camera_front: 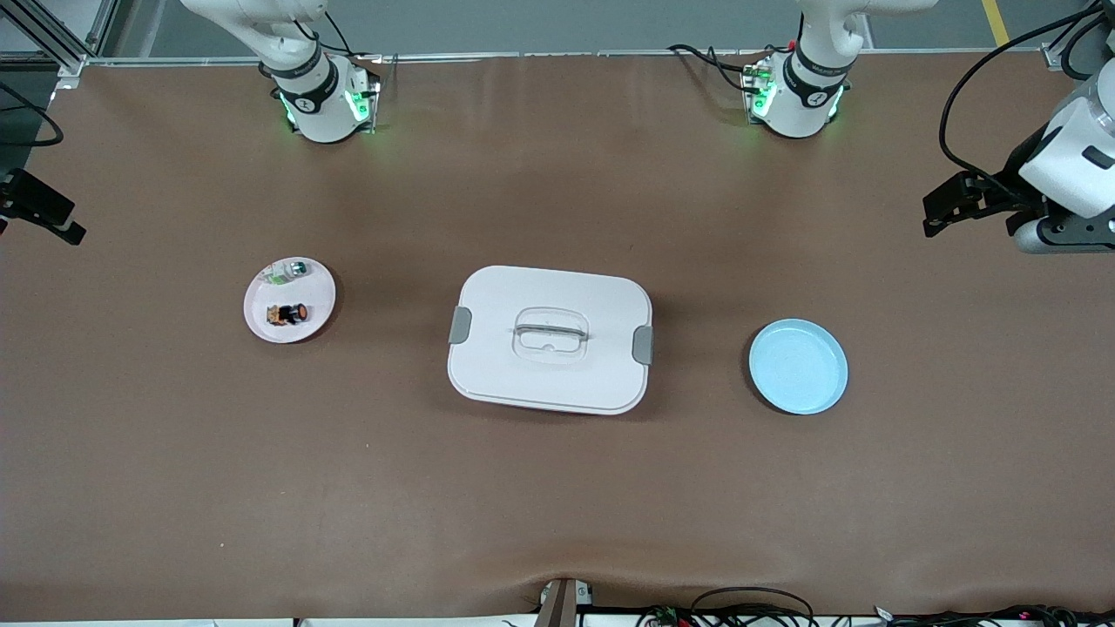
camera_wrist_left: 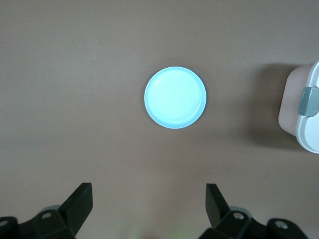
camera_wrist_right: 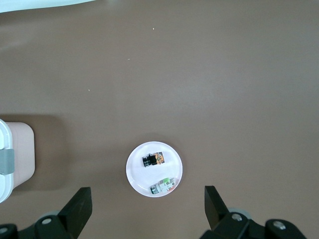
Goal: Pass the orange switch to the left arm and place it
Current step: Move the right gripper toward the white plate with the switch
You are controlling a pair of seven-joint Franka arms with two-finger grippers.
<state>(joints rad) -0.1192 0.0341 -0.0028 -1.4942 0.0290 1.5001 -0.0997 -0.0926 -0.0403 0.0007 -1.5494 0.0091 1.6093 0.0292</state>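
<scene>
The orange switch [camera_front: 288, 313] lies on its side on a small pink plate [camera_front: 261, 329] toward the right arm's end of the table; it also shows in the right wrist view [camera_wrist_right: 153, 159]. The white box [camera_front: 523, 292] stands shut at the table's middle. My right gripper [camera_wrist_right: 148, 201] is open and empty, high above the pink plate [camera_wrist_right: 139, 172]; it shows at the front view's edge [camera_front: 48, 216]. My left gripper [camera_wrist_left: 149, 199] is open and empty, high above the table by the blue plate [camera_wrist_left: 175, 97]; it also shows in the front view [camera_front: 967, 213].
A small clear-silver part with a green cap [camera_front: 287, 271] shares the pink plate, farther from the front camera than the switch. The blue plate [camera_front: 798, 366] is empty, toward the left arm's end. The box's latched ends show in both wrist views [camera_wrist_left: 310, 102] [camera_wrist_right: 6, 160].
</scene>
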